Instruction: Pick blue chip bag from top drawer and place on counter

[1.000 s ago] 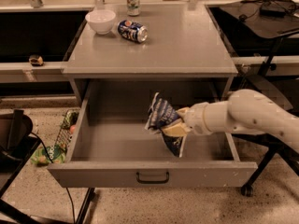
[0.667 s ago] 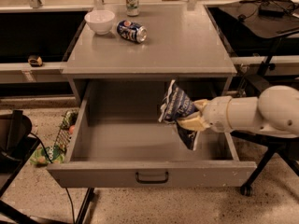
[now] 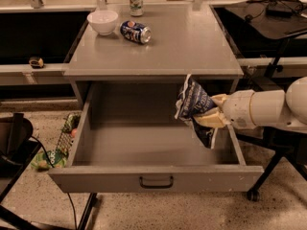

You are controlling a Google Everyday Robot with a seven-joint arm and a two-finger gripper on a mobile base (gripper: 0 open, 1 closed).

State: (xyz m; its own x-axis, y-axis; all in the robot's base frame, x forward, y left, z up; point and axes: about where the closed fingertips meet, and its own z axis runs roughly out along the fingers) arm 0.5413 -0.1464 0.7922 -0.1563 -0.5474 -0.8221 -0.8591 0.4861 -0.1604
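Grey drawer stands pulled fully out at the near edge, its dark handle centred on the front panel, and its floor now lies bare. At the right side of the drawer the gripper comes in from the right, its cream fingers clamped narrow on the lower half of the blue bag. The bag hangs crumpled and tilted, clear of the drawer floor, its top corner level with the counter's front edge.

A second ago the bag sat lower and nearer the drawer's middle. Since then the arm has carried it up and to the right, so the pick looks done and the lift is well along. What remains, I judge, is a little more height to clear the edge, then a move far and left over the counter, and a release.

On the counter's far left lie a blue soda can on its side and a white bowl just beside it, with an upright can behind. The right half offers room.
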